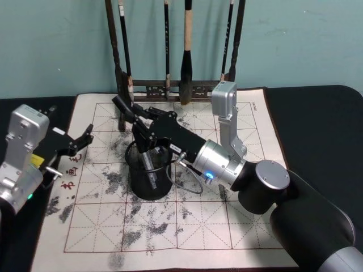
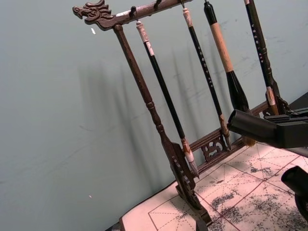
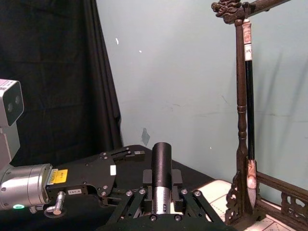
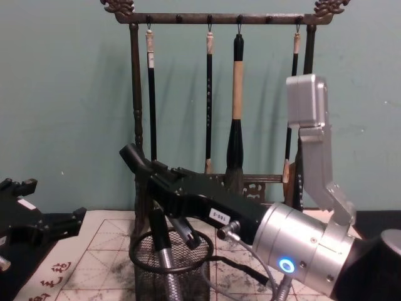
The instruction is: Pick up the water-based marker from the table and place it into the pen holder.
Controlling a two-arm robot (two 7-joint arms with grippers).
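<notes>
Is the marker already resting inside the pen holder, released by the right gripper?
No. The right gripper is shut on the marker, which tilts above the pen holder.

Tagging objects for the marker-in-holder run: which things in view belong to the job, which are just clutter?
Job:
- marker, held in the right gripper
- pen holder, the black mesh cup under that gripper

Lying about:
- brush rack with hanging brushes at the back
- ink-stained calligraphy mat
- left gripper, idle at the mat's left edge
</notes>
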